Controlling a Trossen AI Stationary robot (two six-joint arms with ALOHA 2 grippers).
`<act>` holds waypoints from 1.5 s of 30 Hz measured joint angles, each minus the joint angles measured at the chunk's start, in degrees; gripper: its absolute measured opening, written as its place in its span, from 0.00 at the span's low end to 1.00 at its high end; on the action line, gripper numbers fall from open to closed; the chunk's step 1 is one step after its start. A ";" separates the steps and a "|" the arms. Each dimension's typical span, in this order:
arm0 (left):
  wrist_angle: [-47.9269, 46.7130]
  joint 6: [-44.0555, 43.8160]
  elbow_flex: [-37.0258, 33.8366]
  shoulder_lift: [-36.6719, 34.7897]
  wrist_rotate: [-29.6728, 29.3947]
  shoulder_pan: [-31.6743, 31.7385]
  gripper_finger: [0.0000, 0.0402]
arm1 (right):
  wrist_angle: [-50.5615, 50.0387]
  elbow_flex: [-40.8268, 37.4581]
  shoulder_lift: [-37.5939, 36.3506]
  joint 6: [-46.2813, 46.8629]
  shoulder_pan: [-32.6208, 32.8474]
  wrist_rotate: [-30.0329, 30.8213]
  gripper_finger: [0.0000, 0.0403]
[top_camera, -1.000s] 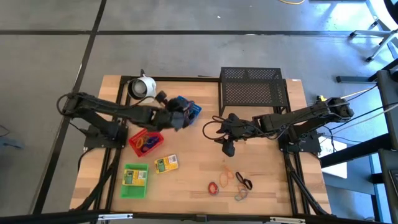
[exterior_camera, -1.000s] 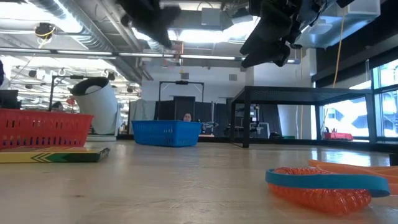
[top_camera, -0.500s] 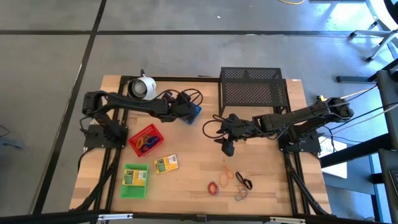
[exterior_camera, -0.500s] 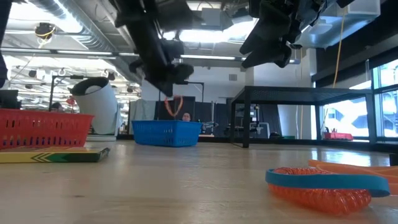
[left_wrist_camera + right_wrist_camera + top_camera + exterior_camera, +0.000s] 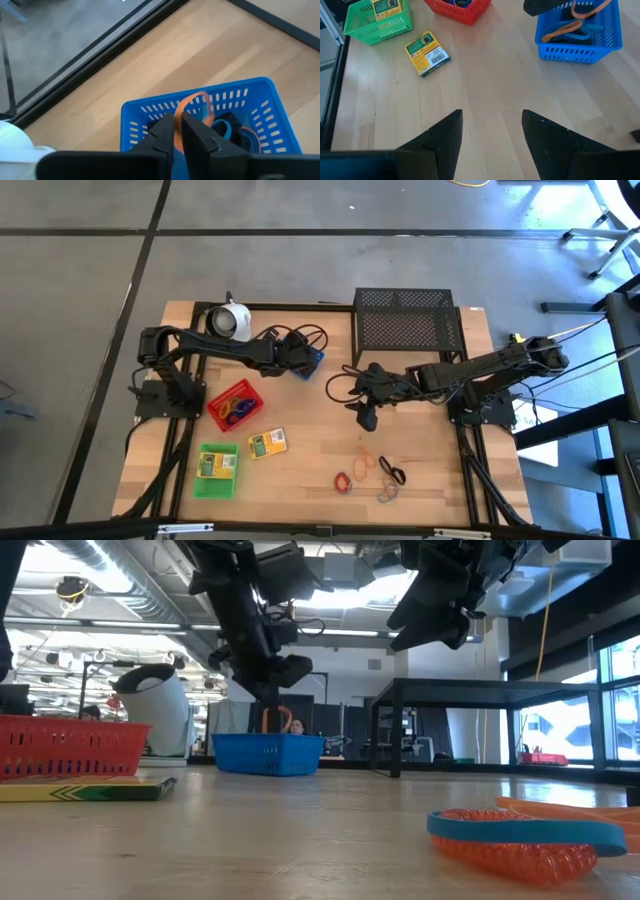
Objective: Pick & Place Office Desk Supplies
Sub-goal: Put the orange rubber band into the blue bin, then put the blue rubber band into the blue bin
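Note:
My left gripper (image 5: 300,358) is over the blue tray (image 5: 250,100), shut on an orange loop (image 5: 195,98). In the low view the orange loop (image 5: 268,720) hangs under the left gripper (image 5: 280,670) and dips behind the blue tray's rim (image 5: 268,753). Blue and orange loops lie inside the tray. My right gripper (image 5: 492,115) hovers open above the middle of the table (image 5: 367,420), with nothing between its fingers. My left gripper pinches the orange loop's band (image 5: 176,122) between its two fingers, at the loop's upper part. The fingers slant down from the table's left side. The loop hangs beyond and below them, its lower part inside the blue tray.
A red tray (image 5: 236,407) with loops, a green tray (image 5: 217,470) holding a small box and a yellow-green box (image 5: 267,443) sit at the near left. Several loose loops (image 5: 370,475) lie near the front. A white round object (image 5: 230,320) and black mesh rack (image 5: 405,320) stand at the back.
My left gripper has come down and moved toward the table's far edge with the orange loop, tipping further downward. The loop hung above the blue tray half a second ago; its lower part now sits inside the tray.

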 joint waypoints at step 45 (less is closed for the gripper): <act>20.93 30.73 4.79 6.63 46.05 -31.08 0.36 | -17.57 0.00 0.00 -4.41 -0.02 1.07 0.51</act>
